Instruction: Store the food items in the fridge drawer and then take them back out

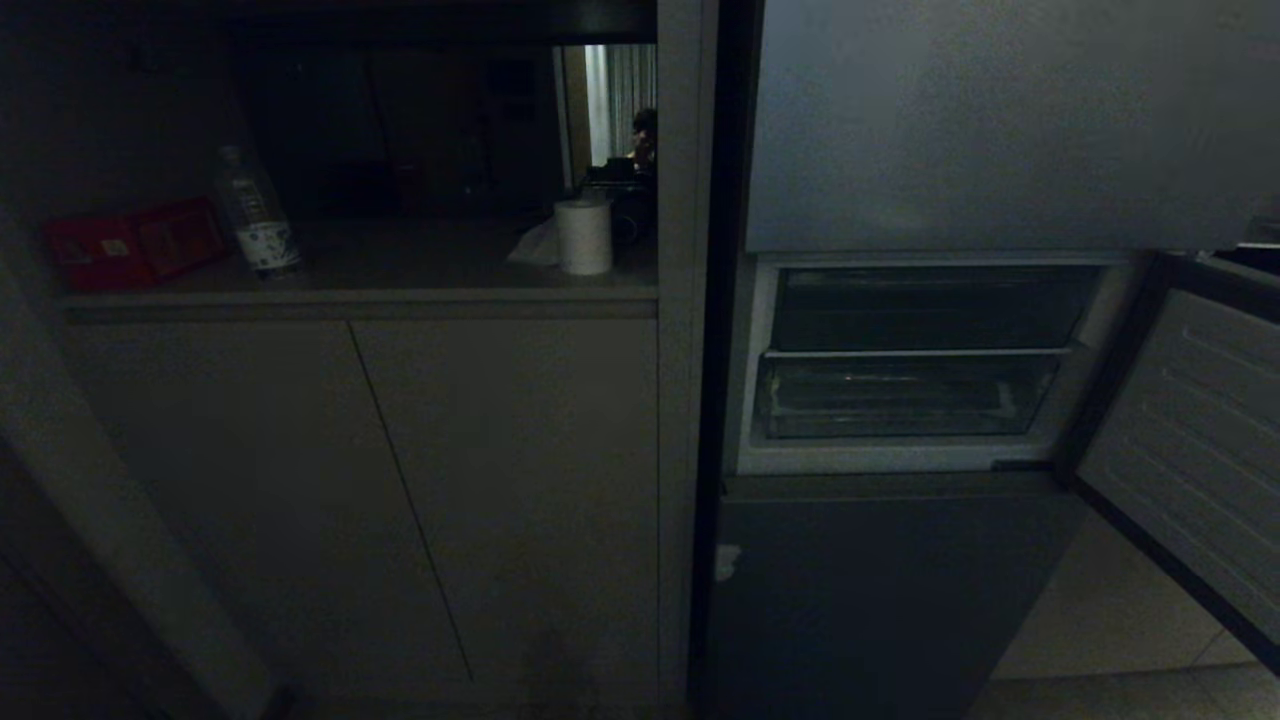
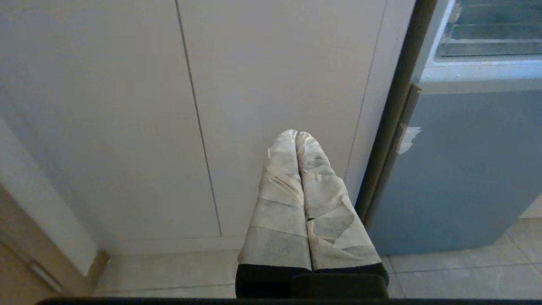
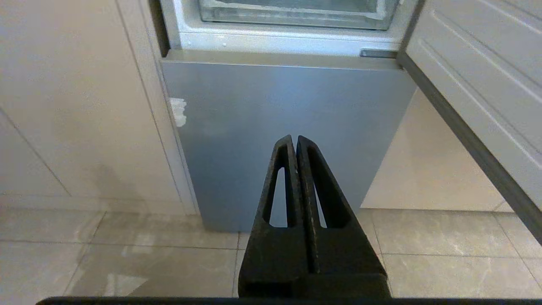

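The fridge drawer is a clear bin in the open middle section of the fridge; it is pushed in and looks empty. Its front lip also shows in the wrist views. A red box stands on the counter far left; I cannot tell whether it is one of the food items. My left gripper, its fingers wrapped in pale tape, is shut and empty, low before the cabinet doors. My right gripper is shut and empty, low before the fridge's bottom door. Neither arm shows in the head view.
The middle fridge door stands swung open to the right. A flat shelf sits above the drawer. On the counter stand a clear bottle and a white paper roll. A person shows far behind. Tiled floor lies below.
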